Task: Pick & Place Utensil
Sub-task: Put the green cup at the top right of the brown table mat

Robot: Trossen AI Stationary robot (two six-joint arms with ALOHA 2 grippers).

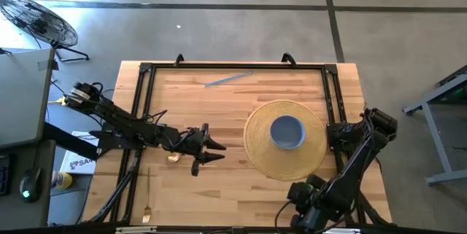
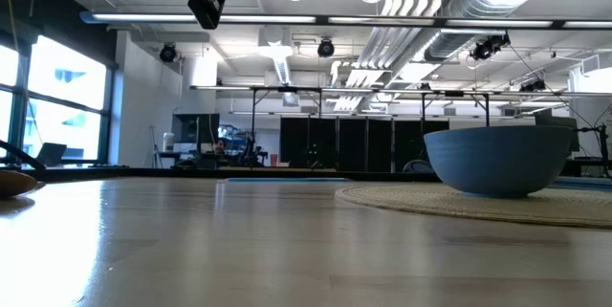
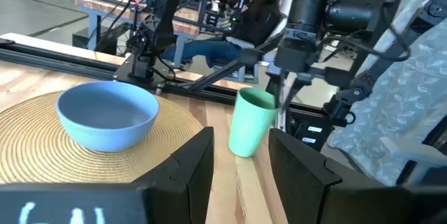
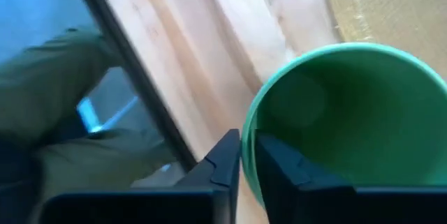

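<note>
Table (image 1: 219,110): light wood planks with a black frame rail along all four sides.
Woven mat (image 1: 259,154): round, straw-coloured, coiled in rings; every place below is given from it.
Left arm: reaches in from the side of the table away from the mat, held above the wood.
Left gripper (image 1: 217,151): just short of the mat's edge on the side towards the table's middle, raised off the table; its fingers (image 3: 192,165) stand well apart with nothing between them.
Right arm: folded at the table corner next to the mat.
Right gripper (image 4: 246,147): just off the mat's edge at the near corner of the table, fingers drawn almost together, pinching the rim of the cup.
Bowl (image 1: 287,132): blue, round and empty, sitting upright near the mat's centre.
Cup (image 3: 251,123): pale green, plain and upright on the bare wood just beside the mat, with nothing visible inside.
Fork (image 1: 147,197): thin and gold, lying flat near the table's edge well apart from the mat, beyond the left gripper.
Slim utensil (image 1: 228,79): silvery-blue, straight and narrow, lying at a slight slant near the table's far edge, clear of the mat; its type cannot be told.
Gold piece (image 1: 174,158): small, rounded and shiny, lying beneath the left arm's wrist, farther from the mat than the left gripper.
</note>
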